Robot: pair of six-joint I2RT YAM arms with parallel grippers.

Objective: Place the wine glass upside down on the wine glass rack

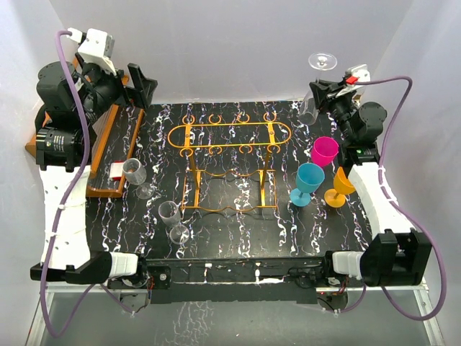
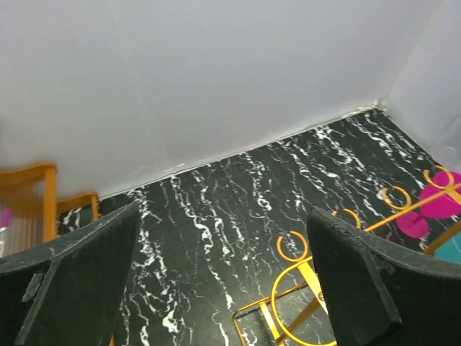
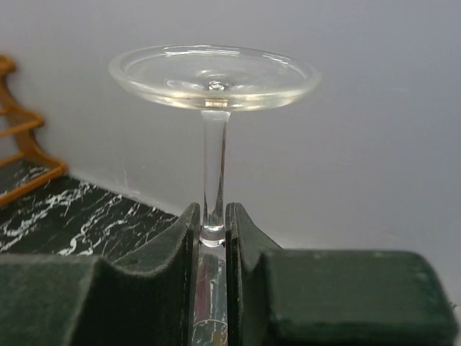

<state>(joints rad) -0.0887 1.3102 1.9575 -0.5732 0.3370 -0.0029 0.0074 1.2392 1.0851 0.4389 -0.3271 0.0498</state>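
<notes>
Wine glass (image 3: 214, 78) upside down, stem clamped in right gripper (image 3: 213, 225), right of rack (image 1: 189, 137); left gripper (image 2: 223, 238) spread wide, holding nothing.

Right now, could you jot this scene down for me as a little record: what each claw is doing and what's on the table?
Right gripper: shut on the stem of the wine glass, foot up, raised near the far right corner
Left gripper: open, holding nothing, raised at far left
Wine glass rack: mid-table, nothing hanging on it
Clear glasses: two, standing left of the rack
Coloured glasses: pink glass, teal glass, orange glass, right of the rack
Wooden rack: far left
</notes>
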